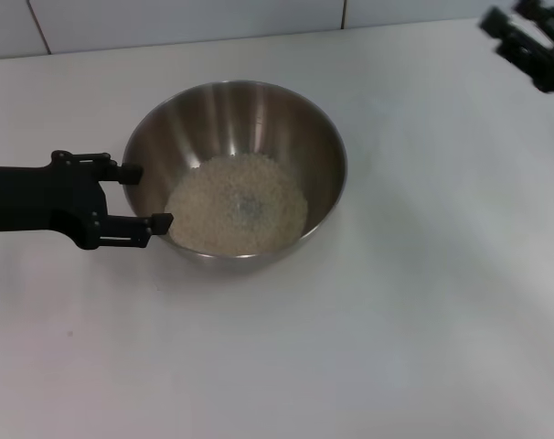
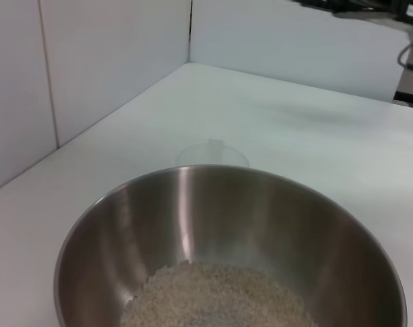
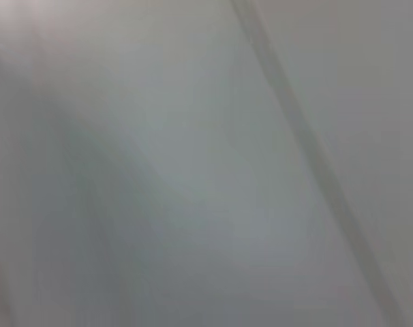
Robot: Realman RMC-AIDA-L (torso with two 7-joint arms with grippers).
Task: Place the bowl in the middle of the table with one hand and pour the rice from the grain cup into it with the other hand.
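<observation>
Head view – bowl (image 1: 236,174): steel, upright on the white table (image 1: 396,320), roughly mid-table.
Head view – rice (image 1: 237,204): pale heap on the bowl's floor, spread toward the wall nearest the left fingers.
Head view – left gripper (image 1: 147,196): black, lying level beside the bowl; fingers parted, one tip (image 1: 131,172) at the rim, the other (image 1: 161,220) against the outer wall lower down. The bowl's side sits just beyond the tips, nothing clamped between them.
Head view – right gripper (image 1: 531,41): at the far corner of the frame, well apart from the bowl; cannot tell how its fingers stand or whether they carry anything.
Left wrist view – bowl (image 2: 274,218): fills the near field, rice (image 2: 217,296) in its bottom.
Left wrist view – grain cup (image 2: 212,155): clear plastic, standing on the table (image 2: 295,122) just past the bowl's far rim, on the side away from the left fingers.
Right wrist view – content: a blurred grey surface crossed by one dark line; nothing identifiable.
</observation>
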